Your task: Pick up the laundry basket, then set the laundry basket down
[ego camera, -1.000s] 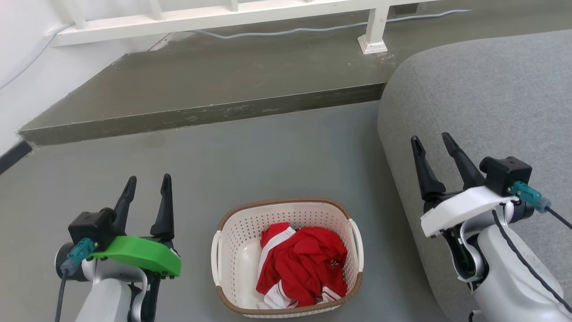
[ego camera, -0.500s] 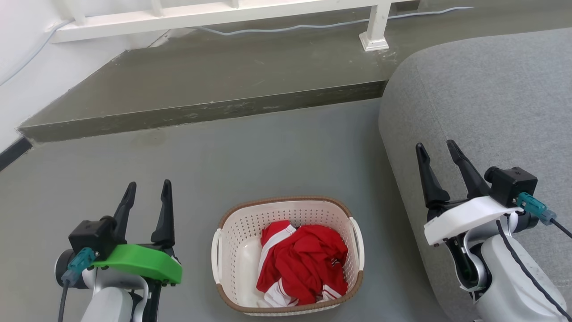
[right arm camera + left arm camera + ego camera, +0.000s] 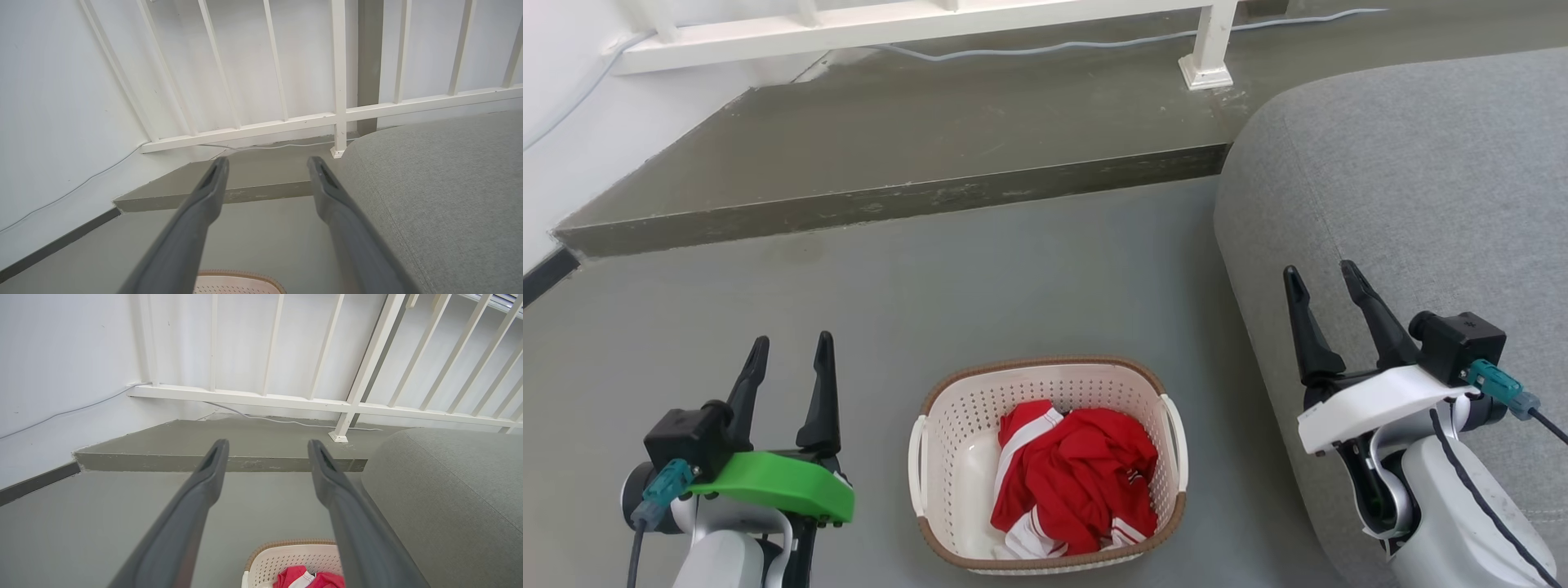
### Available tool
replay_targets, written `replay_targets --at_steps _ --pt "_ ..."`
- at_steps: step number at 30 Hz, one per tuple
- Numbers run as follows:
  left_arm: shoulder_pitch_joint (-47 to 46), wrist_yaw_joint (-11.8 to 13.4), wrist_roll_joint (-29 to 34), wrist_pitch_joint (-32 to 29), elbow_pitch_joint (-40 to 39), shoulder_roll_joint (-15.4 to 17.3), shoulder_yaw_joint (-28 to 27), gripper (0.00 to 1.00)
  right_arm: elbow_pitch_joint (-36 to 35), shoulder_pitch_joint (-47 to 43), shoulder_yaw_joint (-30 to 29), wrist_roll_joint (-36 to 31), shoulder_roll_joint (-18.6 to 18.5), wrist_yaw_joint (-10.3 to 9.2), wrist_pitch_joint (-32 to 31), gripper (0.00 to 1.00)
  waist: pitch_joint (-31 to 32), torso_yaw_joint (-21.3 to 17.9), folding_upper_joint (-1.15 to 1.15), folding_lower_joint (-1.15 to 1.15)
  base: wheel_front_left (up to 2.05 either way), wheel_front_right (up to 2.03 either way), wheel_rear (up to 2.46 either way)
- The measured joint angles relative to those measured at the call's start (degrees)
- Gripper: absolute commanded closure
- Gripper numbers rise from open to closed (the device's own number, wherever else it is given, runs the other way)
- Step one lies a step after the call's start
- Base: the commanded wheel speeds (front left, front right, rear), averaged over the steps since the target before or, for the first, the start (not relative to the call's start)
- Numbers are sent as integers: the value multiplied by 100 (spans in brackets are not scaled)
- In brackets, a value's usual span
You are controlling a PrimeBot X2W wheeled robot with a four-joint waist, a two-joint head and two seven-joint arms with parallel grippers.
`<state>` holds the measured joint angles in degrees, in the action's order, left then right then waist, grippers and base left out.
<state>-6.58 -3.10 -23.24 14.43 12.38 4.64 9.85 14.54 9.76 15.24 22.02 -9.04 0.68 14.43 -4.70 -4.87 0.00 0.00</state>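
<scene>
One grey sofa (image 3: 1405, 180) beside laundry basket (image 3: 964, 425) (red garment (image 3: 1086, 482) inside); step (image 3: 890, 200) beyond.

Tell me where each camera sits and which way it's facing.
Head view: on the head, looking down at the laundry basket; left gripper and right gripper show either side.
Left wrist view: on the left wrist, facing the railing between its own fingers.
Right wrist view: on the right wrist, facing railing and sofa between its fingers.
Both wrist views catch the basket's rim.

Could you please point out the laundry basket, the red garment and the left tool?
laundry basket (image 3: 1045, 360), head view, far brown rim.
red garment (image 3: 1086, 474), head view, cloth's middle.
left tool (image 3: 792, 339), head view, midway between fingertips.
</scene>
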Motion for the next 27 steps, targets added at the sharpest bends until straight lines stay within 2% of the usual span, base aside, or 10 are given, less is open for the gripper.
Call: replay_targets --at_steps 15,16,27 --pt "47 -98 51 0 -12 -49 -62 0 0 -91 -169 -112 59 83 0 0 -23 -11 0 0 0 0 0" --pt "51 -126 47 0 -10 -53 -59 100 0 -91 -177 -125 60 91 0 100 -25 -11 0 0 0 0 0" --pt "201 -137 -218 -88 260 -142 -58 100 245 -340 -209 123 186 124 -44 100 -7 8 0 0 0 0 0"
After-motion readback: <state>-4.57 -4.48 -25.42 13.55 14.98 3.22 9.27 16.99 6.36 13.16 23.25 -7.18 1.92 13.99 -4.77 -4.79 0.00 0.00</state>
